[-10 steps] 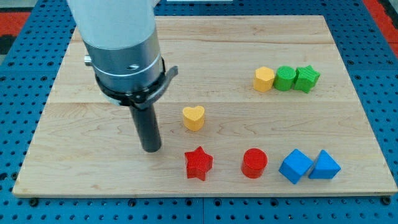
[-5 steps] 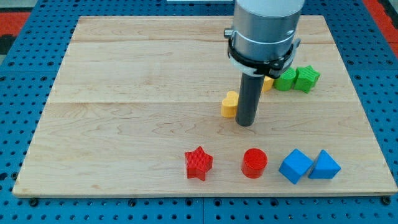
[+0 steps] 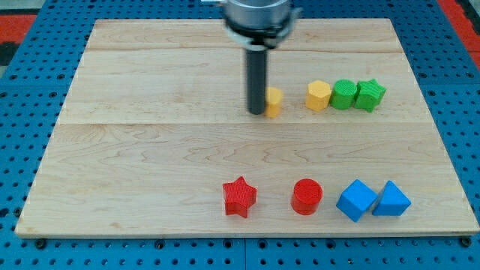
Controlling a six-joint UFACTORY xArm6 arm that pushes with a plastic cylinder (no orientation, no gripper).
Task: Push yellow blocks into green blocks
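My tip (image 3: 258, 113) touches the left side of a partly hidden yellow block (image 3: 274, 102) in the board's upper middle; the rod carries no pincer, so nothing is grasped. Toward the right edge, a yellow hexagonal block (image 3: 319, 95) abuts a green cylinder (image 3: 344, 94) and green star (image 3: 370, 94). Red star (image 3: 240, 196), red cylinder (image 3: 307, 196) and two blue blocks (image 3: 355, 200) (image 3: 391, 200) line the bottom edge

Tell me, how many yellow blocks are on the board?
2. One yellow block sits just right of my tip, partly hidden by the rod. The other yellow block is farther right, against the green blocks. None seems hidden.
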